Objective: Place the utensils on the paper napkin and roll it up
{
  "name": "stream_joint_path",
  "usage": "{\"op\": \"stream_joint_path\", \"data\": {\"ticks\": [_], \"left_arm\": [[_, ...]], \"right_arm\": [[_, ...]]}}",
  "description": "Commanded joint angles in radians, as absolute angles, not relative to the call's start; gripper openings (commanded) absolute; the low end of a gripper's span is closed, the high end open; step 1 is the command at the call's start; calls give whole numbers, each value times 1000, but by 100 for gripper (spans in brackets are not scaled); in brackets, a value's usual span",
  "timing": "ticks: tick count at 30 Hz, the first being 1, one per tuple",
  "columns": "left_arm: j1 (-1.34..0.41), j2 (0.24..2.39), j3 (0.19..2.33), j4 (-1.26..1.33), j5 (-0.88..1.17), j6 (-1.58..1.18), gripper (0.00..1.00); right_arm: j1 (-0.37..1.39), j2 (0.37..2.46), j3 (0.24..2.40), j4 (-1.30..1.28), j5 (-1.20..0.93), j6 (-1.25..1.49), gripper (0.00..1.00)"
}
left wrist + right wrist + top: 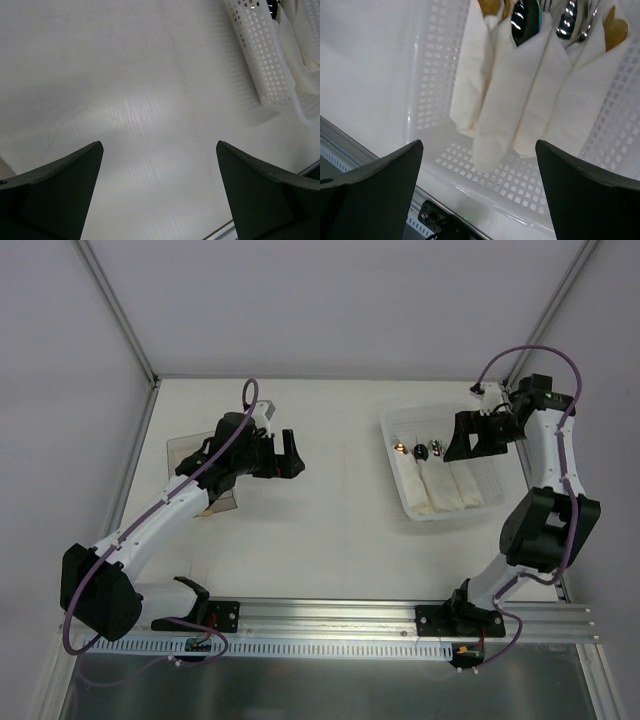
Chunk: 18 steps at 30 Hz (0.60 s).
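A white perforated basket at the right holds several rolled white paper napkins with cutlery heads sticking out. One roll shows a black oval spoon bowl, also seen from above. I cannot make out an iridescent piece. No flat napkin is in view. My right gripper hangs open and empty over the basket's right side, with the rolls between its fingers in the right wrist view. My left gripper is open and empty above bare table, left of centre; it also shows in the left wrist view.
Silver and gold-toned cutlery heads stick out of the other rolls. A clear plastic box lies under the left arm at the left. The basket's corner shows at the upper right of the left wrist view. A metal rail runs along the near edge.
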State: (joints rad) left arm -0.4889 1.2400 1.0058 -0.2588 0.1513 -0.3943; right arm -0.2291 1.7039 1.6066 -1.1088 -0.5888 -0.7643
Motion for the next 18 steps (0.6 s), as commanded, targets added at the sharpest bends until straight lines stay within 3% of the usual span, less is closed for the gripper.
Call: {"op": "stream_joint_path", "data": {"ticks": [1,8,18], "left_arm": [[-477,1232,1083,-321,48,-321,99],[-474,1357,1206,-356,41,-327,99],[-474,1349,1178,-354,15,-359,99]], "right_arm": [[-203,1554,1559,-1034,-725,-680,99],[15,1223,1154,-557,-592,-431,99],[164,1106,1006,-431,-509,-365,99]]}}
